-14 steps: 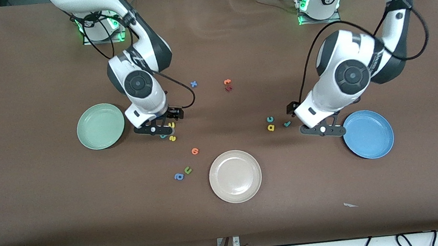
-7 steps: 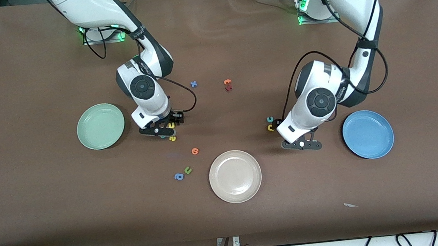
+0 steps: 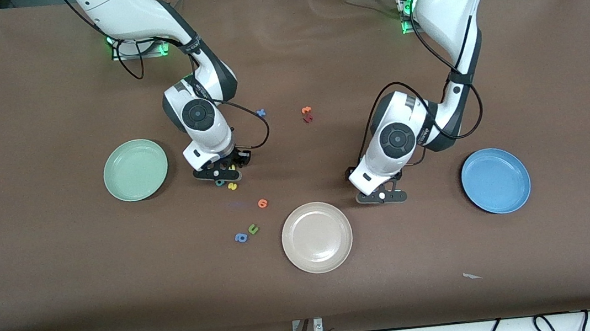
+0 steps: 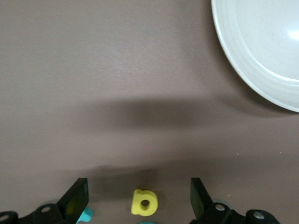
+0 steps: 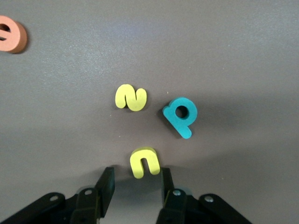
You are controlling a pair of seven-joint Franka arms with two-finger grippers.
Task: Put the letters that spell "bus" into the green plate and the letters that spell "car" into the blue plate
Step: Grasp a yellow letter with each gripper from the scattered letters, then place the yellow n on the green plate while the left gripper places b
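Next to the green plate [image 3: 135,170], my right gripper [image 3: 216,174] hangs low over the "bus" letters. Its fingers are open but narrowed, and the yellow "u" [image 5: 145,162] lies at the tips of the right gripper [image 5: 137,181], untouched. The yellow "s" [image 5: 131,98] and teal "b" [image 5: 181,115] lie just past it. My left gripper [image 3: 382,196] is open over the "car" letters, which the arm hides in the front view. The yellow "a" [image 4: 144,202] lies flat between the wide fingers of the left gripper [image 4: 138,189], with teal bits [image 4: 85,214] beside it. The blue plate [image 3: 495,180] holds nothing.
A beige-white plate [image 3: 317,237] lies nearest the front camera, close to the left gripper. An orange letter [image 3: 262,203], a green "u" [image 3: 253,228] and a blue "a" [image 3: 240,238] lie nearby. A blue letter [image 3: 261,113] and an orange and red pair [image 3: 307,114] lie nearer the bases.
The left arm swung from beside the blue plate to over the "car" letters, covering them. The right gripper sank toward the table and its fingers narrowed around the yellow "u".
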